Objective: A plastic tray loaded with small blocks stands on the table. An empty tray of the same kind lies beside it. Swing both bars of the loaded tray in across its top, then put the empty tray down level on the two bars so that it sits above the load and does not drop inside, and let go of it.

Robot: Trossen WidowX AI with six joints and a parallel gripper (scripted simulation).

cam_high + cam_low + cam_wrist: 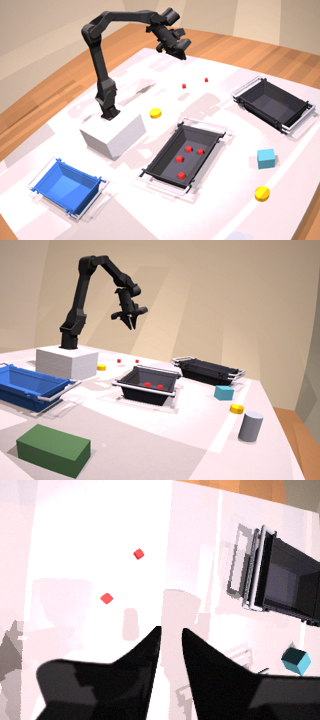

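The loaded black tray stands mid-table with several red blocks inside. Its far bar and near bar are swung out over its ends. An empty blue tray stands at the left, bars out. At the back right is an empty black tray; doubled bars at its ends look like two nested trays. My gripper hangs high above the table behind the loaded tray, pointing down, open by a narrow gap and empty.
Two loose red blocks lie behind the loaded tray. A yellow disc lies by the white base block. A teal cube, another yellow disc and a grey cylinder stand right; a green block is front left.
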